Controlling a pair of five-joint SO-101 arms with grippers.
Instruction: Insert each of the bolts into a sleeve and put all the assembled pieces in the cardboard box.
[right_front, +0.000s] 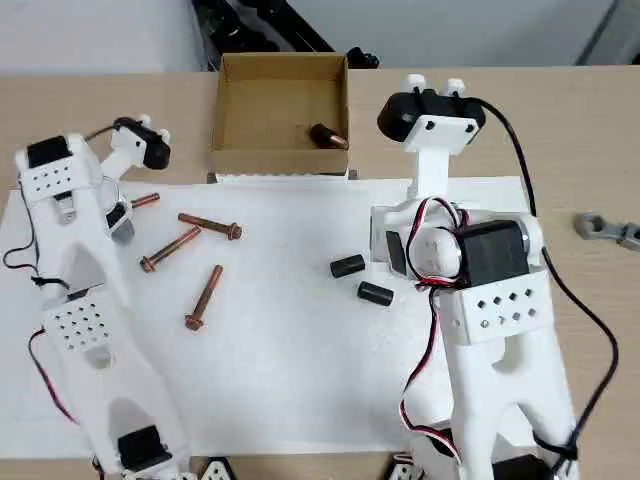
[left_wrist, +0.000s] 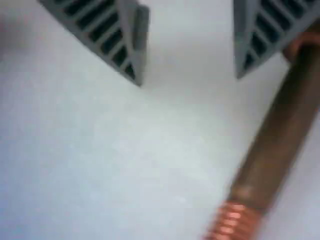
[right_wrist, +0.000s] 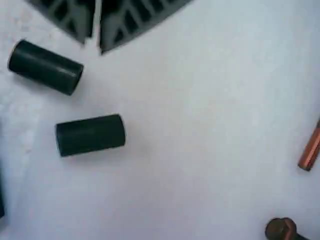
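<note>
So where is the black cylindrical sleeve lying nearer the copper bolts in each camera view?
High view: the black cylindrical sleeve lies mid-table on the white sheet, the one of two nearer the brown cardboard box.
Left wrist view: not in it.
Right wrist view: the same sleeve is the one farther from the right gripper.
Shared landmark: the second black sleeve, close beside it but apart, in both.

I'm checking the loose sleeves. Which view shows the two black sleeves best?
The right wrist view: both sleeves lie close and whole, apart. The high view shows them small, beside the right arm.
</note>
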